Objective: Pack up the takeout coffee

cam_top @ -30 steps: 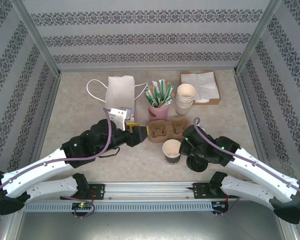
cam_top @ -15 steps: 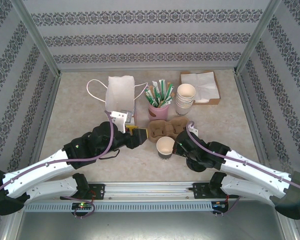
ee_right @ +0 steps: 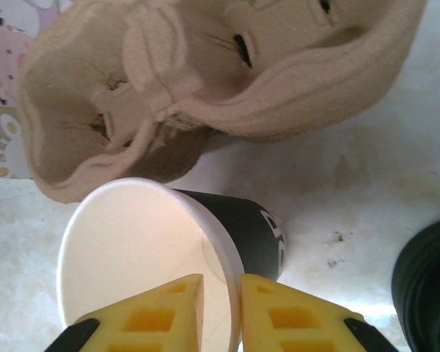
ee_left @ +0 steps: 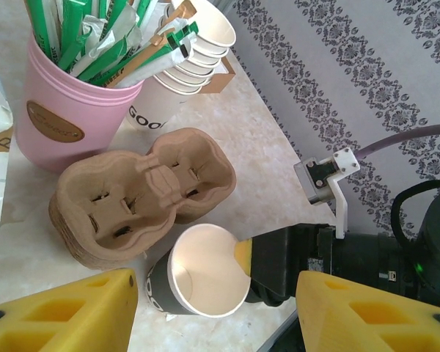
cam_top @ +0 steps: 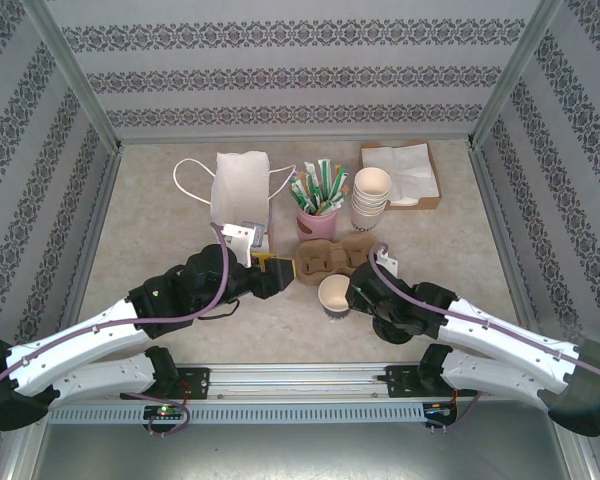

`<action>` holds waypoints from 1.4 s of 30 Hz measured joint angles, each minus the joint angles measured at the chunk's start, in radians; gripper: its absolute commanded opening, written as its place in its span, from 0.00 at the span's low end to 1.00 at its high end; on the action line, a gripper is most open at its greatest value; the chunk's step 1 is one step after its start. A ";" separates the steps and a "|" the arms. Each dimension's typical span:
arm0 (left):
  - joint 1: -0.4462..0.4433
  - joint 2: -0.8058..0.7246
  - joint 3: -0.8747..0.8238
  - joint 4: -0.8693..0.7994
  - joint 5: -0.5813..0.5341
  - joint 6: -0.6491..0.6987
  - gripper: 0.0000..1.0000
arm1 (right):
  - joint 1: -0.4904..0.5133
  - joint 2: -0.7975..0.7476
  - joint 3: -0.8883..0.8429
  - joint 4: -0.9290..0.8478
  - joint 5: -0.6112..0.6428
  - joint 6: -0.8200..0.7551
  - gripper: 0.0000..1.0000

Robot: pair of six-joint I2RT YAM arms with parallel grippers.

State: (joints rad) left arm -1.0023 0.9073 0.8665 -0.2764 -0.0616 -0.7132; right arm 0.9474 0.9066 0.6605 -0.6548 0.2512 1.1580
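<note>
Coffee cup [cam_top: 333,293] sits near the front middle of the table [cam_top: 150,230], just in front of the brown pulp cup carrier [cam_top: 332,257] and standing upright, open mouth up so the white inside shows, dark sleeve on the outside. Right gripper [ee_right: 220,282] is at its rim: on the right wrist cam one yellow finger is inside the cup and the other outside, with the paper wall between them. How hard it's squeezing, if at all, I honestly can't tell. The cup's base is hidden behind its own mouth in that shot, and the white print on the sleeve is cut off, so no reading it. From the top camera the right arm's black body covers the fingers, so what they're doing at the rim is hard to make out there. Left gripper [cam_top: 280,264] is parked at the carrier's left end, jaws spread wide with nothing in them; on its own cam the yellow fingers run off the bottom edge. Behind the carrier is a pink cup [ee_left: 66,110] stuffed with green and white packets, next to it a stack of cups [cam_top: 371,197] with lettering half hidden ("GOO" is all I get). A white paper bag [cam_top: 240,185] stands further back left.
</note>
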 measured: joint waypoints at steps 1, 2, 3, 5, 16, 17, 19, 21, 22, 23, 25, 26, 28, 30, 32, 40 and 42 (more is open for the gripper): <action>0.000 0.000 -0.001 0.000 0.000 0.000 0.60 | 0.000 0.002 0.004 -0.016 0.002 0.005 0.31; 0.000 0.000 -0.002 0.000 0.000 0.000 0.60 | 0.000 0.003 0.008 -0.031 0.005 0.008 0.36; 0.000 -0.001 -0.002 0.000 0.000 0.000 0.60 | 0.000 0.002 0.016 -0.048 0.009 0.015 0.38; 0.000 -0.005 -0.002 0.000 -0.001 0.000 0.60 | 0.000 0.002 0.038 -0.089 0.016 0.026 0.43; 0.000 -0.031 -0.002 -0.012 -0.029 0.000 0.60 | -0.111 -0.093 0.164 -0.422 0.016 0.177 0.80; 0.000 -0.033 -0.002 -0.015 -0.030 0.000 0.60 | -0.126 -0.107 0.161 -0.444 0.008 0.190 0.79; 0.000 -0.040 -0.003 -0.019 -0.034 0.000 0.60 | -0.157 -0.144 0.141 -0.485 -0.010 0.225 0.80; 0.000 -0.052 -0.005 -0.025 -0.038 0.000 0.61 | -0.176 -0.178 0.113 -0.517 -0.025 0.251 0.81; 0.000 -0.060 -0.006 -0.027 -0.041 0.000 0.61 | -0.183 -0.192 0.099 -0.531 -0.032 0.262 0.82; 0.000 -0.066 -0.008 -0.027 -0.043 0.000 0.61 | -0.192 -0.206 0.083 -0.539 -0.040 0.275 0.83; 0.000 -0.075 -0.011 -0.028 -0.046 0.000 0.62 | -0.207 -0.222 0.049 -0.547 -0.060 0.291 0.83; 0.000 -0.077 -0.013 -0.029 -0.047 0.000 0.62 | -0.216 -0.227 0.032 -0.550 -0.071 0.299 0.84; 0.000 -0.077 -0.018 -0.031 -0.047 0.000 0.62 | -0.230 -0.229 0.013 -0.533 -0.082 0.306 0.84; 0.000 -0.076 -0.021 -0.032 -0.047 0.000 0.62 | -0.242 -0.231 -0.002 -0.515 -0.092 0.307 0.84; 0.000 -0.075 -0.024 -0.034 -0.047 0.000 0.63 | -0.253 -0.231 -0.021 -0.494 -0.105 0.307 0.84; 0.000 -0.071 -0.030 -0.034 -0.048 -0.003 0.63 | -0.320 -0.193 -0.081 -0.441 -0.152 0.259 0.84; 0.000 -0.070 -0.035 -0.034 -0.048 -0.003 0.64 | -0.346 -0.183 -0.091 -0.426 -0.165 0.229 0.84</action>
State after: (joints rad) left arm -1.0023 0.8371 0.8310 -0.3107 -0.1093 -0.7166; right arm 0.6014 0.7235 0.5697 -1.0809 0.0864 1.3865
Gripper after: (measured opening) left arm 0.633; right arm 0.836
